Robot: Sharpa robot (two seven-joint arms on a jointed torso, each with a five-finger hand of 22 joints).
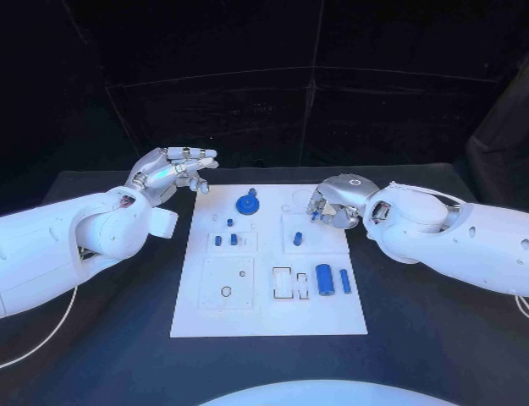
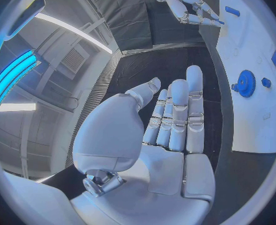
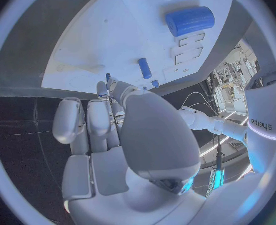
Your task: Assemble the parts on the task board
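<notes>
Left hand [image 1: 176,172]: we see it raised off the board's far-left corner, fingers apart and mostly straight, palm bare in the wrist view, holding nothing. We judge it's parked clear so the other hand can work.
Right hand [image 1: 338,201]: low over the board's right edge, fingers curled down twd the surface. Wrist view shows fingertips [image 3: 110,81] close to the board beside a small blue peg [image 3: 144,68]; we can't tell whether anything's pinched betw. them.
Task board [image 1: 209,313]: white plate, mid-table, long side running away from us, w/ cut-out slots and recesses.
Blue gear [image 1: 248,203]: sits at the far end of the board, apparently seated on its post.
Small blue pegs [image 1: 225,239]: a few stand around the board's left-centre.
Blue cylinder [image 1: 324,280]: lies near the board's right side, thin blue rod [image 1: 344,282] just beside it; both look loose, prob. staged for pick-up.
Stage: we reckon assembly is partway, w/ loose parts left.
Table [image 1: 460,338]: matte black, a white cable trailing by each arm.
Room: black curtain behind the table.
</notes>
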